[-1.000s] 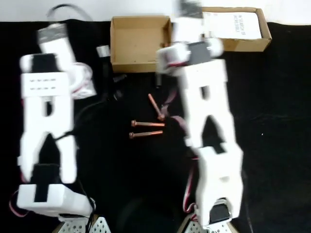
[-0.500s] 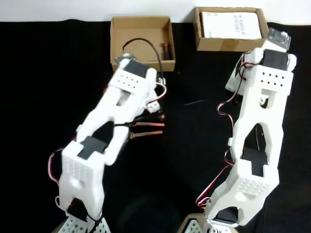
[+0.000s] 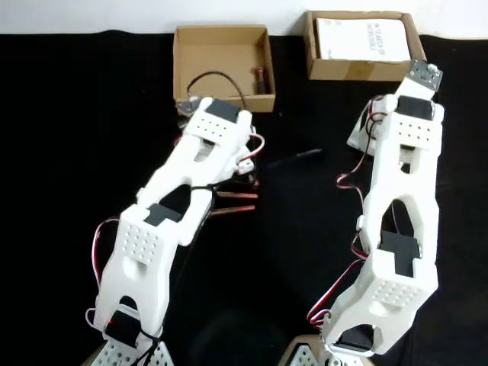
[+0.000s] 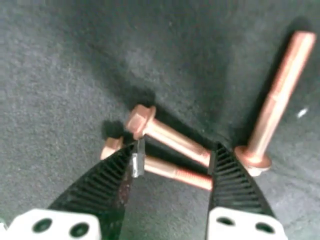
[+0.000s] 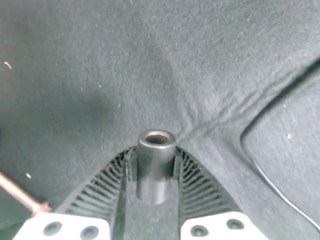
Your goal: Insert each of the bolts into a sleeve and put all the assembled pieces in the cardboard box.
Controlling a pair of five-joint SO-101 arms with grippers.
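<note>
Bolts (image 4: 172,140) lie on black felt (image 3: 76,152), cardboard box (image 3: 217,49) near the white strip (image 3: 114,15).

Left end effector (image 4: 176,148) parted; right (image 5: 153,152) (clenched)

Spare box (image 3: 364,70), brown cardboard, open top, sits at far edge of black cloth (image 3: 76,168). Inside it: white printed sheet or booklet (image 3: 363,38), lying flat, covers approx all of the floor, w/ box walls showing round it. Cloth runs under spare box & spreads out left, right & in front of it; felt-like, w/ pale lint specks & a few soft creases in wrist views. Behind spare box: plain white strip (image 3: 84,15) along cloth's far edge. In front of spare box, a bit to its left: thin dark line (image 3: 302,156) on cloth, slightly slanted; can't tell if wire or rod.
</note>
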